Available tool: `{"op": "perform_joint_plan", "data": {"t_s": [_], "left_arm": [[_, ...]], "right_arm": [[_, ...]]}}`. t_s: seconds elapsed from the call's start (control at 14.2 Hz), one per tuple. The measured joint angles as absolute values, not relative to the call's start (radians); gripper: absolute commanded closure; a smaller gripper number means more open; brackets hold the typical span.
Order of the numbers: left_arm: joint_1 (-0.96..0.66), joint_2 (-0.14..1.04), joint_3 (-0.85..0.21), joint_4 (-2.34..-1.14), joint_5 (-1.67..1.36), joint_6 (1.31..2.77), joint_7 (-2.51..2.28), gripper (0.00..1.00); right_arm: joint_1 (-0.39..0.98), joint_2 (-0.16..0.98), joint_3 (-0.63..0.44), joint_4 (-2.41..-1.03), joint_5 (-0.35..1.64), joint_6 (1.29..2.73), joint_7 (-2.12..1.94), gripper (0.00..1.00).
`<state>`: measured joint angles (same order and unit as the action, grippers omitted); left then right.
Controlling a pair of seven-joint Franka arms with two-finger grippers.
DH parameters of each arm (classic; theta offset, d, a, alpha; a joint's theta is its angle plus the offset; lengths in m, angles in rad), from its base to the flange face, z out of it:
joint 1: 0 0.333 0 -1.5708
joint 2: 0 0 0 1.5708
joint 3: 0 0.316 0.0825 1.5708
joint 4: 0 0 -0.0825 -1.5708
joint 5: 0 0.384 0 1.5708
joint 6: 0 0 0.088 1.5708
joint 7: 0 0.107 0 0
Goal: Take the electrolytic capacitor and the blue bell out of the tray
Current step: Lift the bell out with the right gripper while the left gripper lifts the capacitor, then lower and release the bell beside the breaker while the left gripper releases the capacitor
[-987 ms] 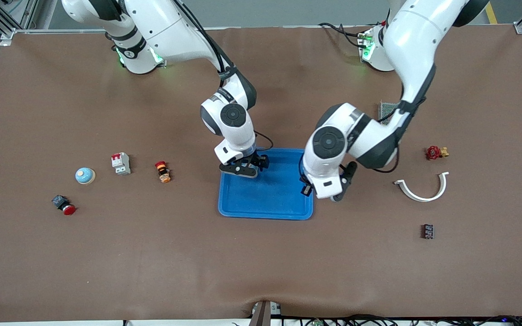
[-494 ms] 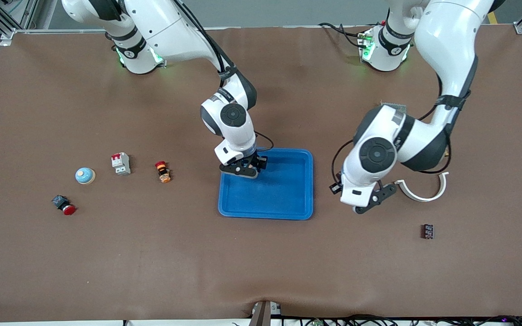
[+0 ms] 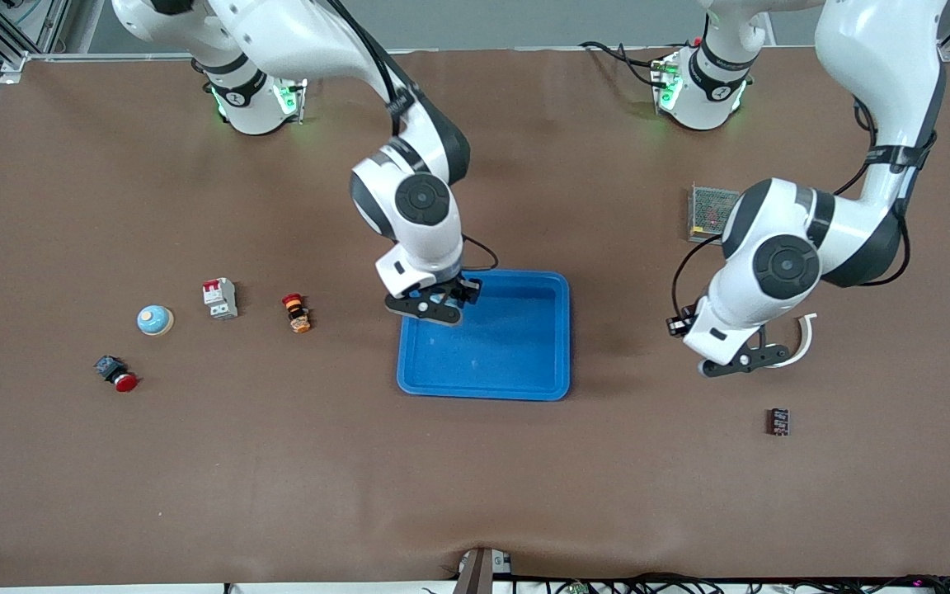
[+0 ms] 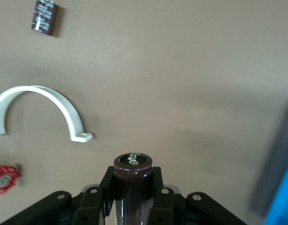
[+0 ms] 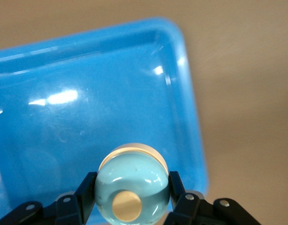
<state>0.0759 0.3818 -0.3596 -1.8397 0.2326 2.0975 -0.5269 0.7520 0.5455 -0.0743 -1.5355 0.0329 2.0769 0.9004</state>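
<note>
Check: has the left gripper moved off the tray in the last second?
Yes. The left gripper, shut on the capacitor, has swung from the tray edge toward the left arm's end, now beside the white clamp.

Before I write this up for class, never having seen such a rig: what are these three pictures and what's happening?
Two white robot arms work at a brown table. One picture looks down from a high camera facing them; the other two come from cameras on each arm's wrist. The right end effector is over the blue tray, shut on a blue bell. The left end effector is over the table beside a white curved clamp, shut on a dark electrolytic capacitor. On the table lie another blue bell, a circuit breaker, a red valve and other small parts.
</note>
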Motion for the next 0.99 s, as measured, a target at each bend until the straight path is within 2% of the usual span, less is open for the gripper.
{"op": "perform_joint_plan", "data": {"t_s": [0.21, 0.42, 0.78, 0.99], "left_arm": [[0.136, 0.338, -0.359, -1.927, 0.233, 2.157, -0.406, 1.00], [0.198, 0.300, -0.359, -2.019, 0.233, 2.252, -0.287, 1.00], [0.368, 0.265, -0.357, -2.186, 0.233, 2.467, -0.033, 1.00], [0.414, 0.268, -0.357, -2.228, 0.233, 2.539, 0.041, 1.00]], "right_arm": [[0.647, 0.395, -0.077, -1.531, 0.031, 1.881, 0.684, 0.54], [0.506, 0.295, -0.080, -1.550, 0.031, 1.773, 0.396, 0.54], [0.359, 0.213, -0.080, -1.675, 0.030, 1.775, 0.105, 0.54], [0.300, 0.207, -0.080, -1.782, 0.030, 1.906, -0.005, 0.54]]}}
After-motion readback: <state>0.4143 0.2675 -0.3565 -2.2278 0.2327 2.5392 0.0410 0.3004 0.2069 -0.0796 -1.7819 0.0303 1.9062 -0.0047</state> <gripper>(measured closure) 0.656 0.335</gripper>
